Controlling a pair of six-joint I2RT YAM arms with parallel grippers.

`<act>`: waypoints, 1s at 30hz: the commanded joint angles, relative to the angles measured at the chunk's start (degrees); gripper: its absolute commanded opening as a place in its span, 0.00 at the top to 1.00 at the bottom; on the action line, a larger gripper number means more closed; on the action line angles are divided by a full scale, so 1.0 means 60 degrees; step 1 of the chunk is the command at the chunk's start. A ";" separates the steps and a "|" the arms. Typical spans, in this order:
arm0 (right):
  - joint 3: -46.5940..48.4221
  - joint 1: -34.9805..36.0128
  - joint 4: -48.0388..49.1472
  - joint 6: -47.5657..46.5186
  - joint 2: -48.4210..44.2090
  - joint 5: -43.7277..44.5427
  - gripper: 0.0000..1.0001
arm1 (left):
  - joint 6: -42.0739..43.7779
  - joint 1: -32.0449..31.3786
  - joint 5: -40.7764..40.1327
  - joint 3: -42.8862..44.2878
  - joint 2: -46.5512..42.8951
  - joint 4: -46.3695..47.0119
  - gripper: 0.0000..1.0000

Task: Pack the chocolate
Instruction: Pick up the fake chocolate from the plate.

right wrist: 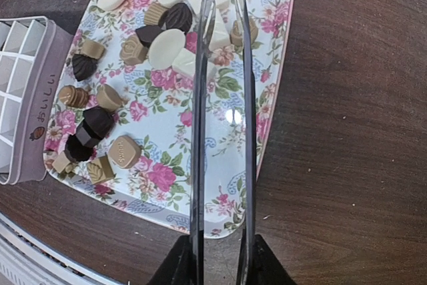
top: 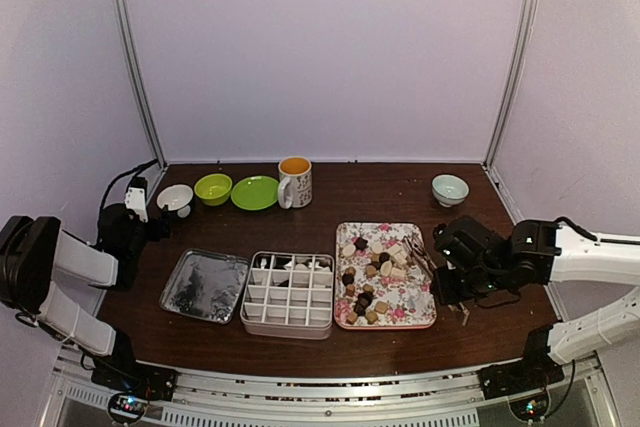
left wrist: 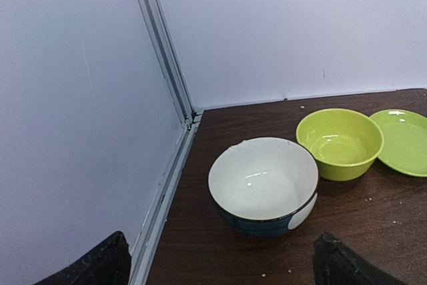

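white bowl: centre of your view, upright on the dark table, blue outside.
green bowl: at 2 o'clock from the white bowl, just beside it.
green plate: at 3 o'clock, rim behind the green bowl.
left gripper: your fingertips sit wide apart, at 7 and 5 o'clock.

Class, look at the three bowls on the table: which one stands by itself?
The pale blue-green bowl at the back right. The white bowl and lime bowl sit side by side at back left, beside the green plate.

You see three bowls, one plate, one mug, two trays, one divided box, one tongs, roughly twenty chocolates.
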 commanded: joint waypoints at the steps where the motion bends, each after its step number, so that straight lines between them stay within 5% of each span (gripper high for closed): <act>1: -0.0264 -0.0411 0.0030 0.0105 -0.0130 0.0016 0.73 | -0.0058 0.0065 -0.0013 0.0208 0.0012 0.0495 0.02; 30: 0.0403 -0.1119 0.0446 -0.0507 0.1362 -0.0481 0.72 | -0.0058 0.0057 -0.0009 0.0208 0.0012 0.0499 0.02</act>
